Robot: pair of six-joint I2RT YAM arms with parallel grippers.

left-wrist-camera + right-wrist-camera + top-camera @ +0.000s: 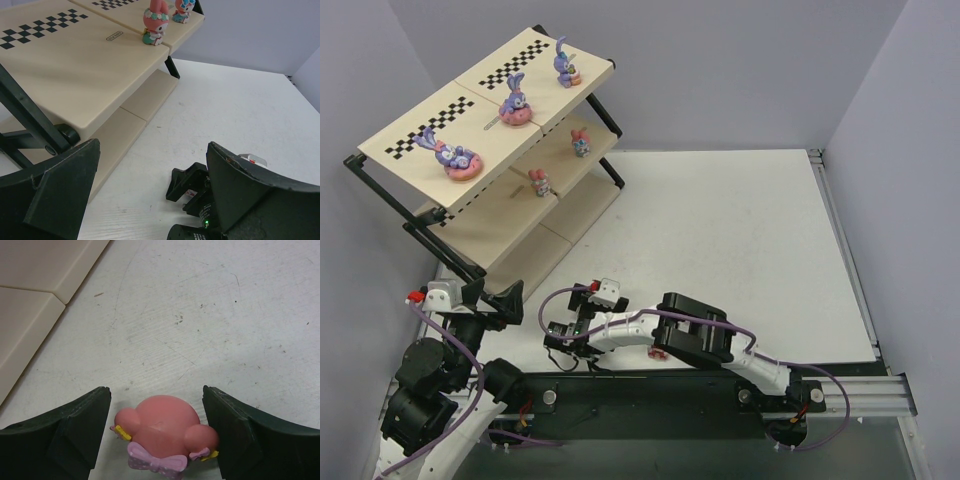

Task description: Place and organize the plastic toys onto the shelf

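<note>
**Pink toy point(160, 425) inside the right gripper point(156, 390) gap**

Far left, the beige shelf point(75, 75), other toys point(515, 105) on it. By its foot, the left gripper point(152, 150): gapes wide, holds nothing. Nearer, the right one: straddles the pink toy on the table point(225, 315), fingers spread, toy's width across the gap; cannot tell whether pressing.

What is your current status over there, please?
Left gripper open, empty. Right gripper open, fingers either side of pink toy on table. Five toys on shelf. Nothing blocking.
</note>
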